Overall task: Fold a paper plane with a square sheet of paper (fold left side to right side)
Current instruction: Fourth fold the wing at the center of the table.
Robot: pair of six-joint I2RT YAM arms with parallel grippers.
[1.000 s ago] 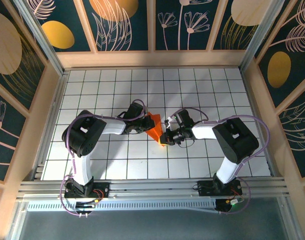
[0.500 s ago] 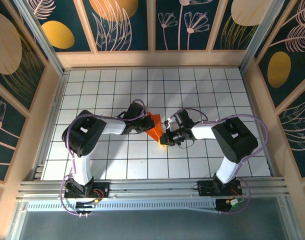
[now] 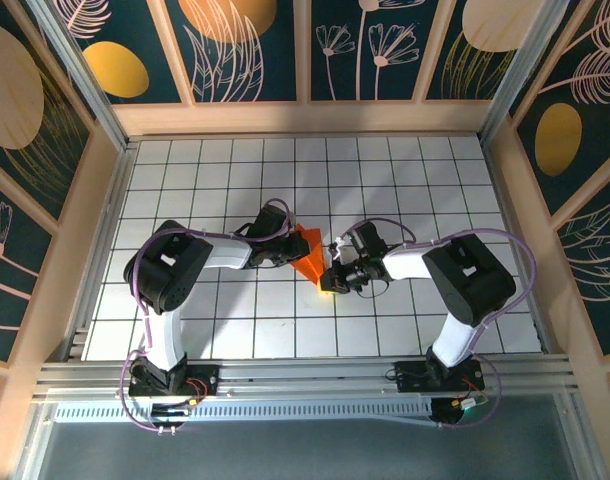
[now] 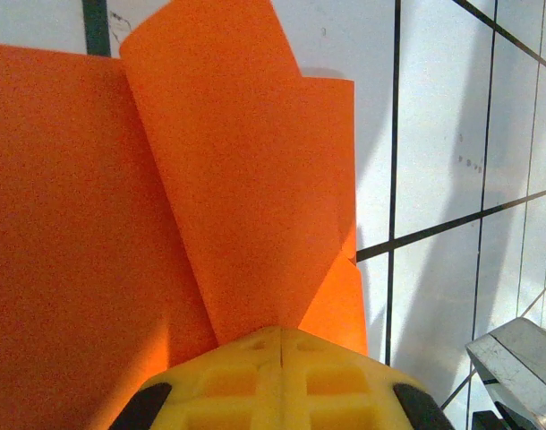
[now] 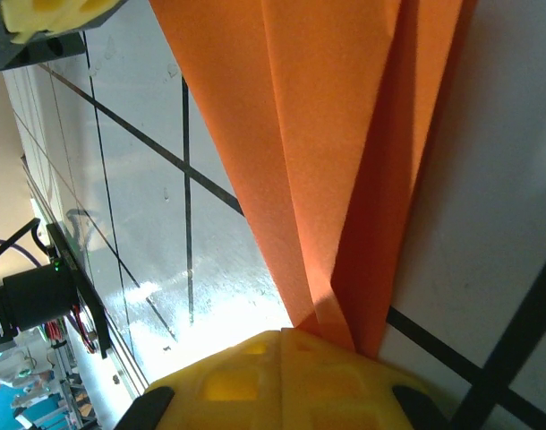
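The square sheet of paper [image 3: 310, 257] is bright orange and folded into a creased, pointed wedge on the white grid table, between my two arms. My left gripper [image 3: 293, 250] is shut on its wide upper-left end. In the left wrist view the yellow fingers [image 4: 255, 376] meet at the gripper's [image 4: 280, 333] tip, where layered orange paper [image 4: 210, 179] fans out. My right gripper [image 3: 331, 279] is shut on the narrow lower point. In the right wrist view the long folds of the paper [image 5: 336, 134] run into the closed tip of that gripper [image 5: 286, 333].
The grid table [image 3: 435, 180] is walled by wooden rails [image 3: 305, 118] at the back and sides. The left gripper's yellow finger [image 5: 49, 18] shows at the top left of the right wrist view. A grey part of the right arm [image 4: 519, 358] sits low right in the left wrist view.
The right gripper has hardly moved at the paper's point. The left arm has stayed put.
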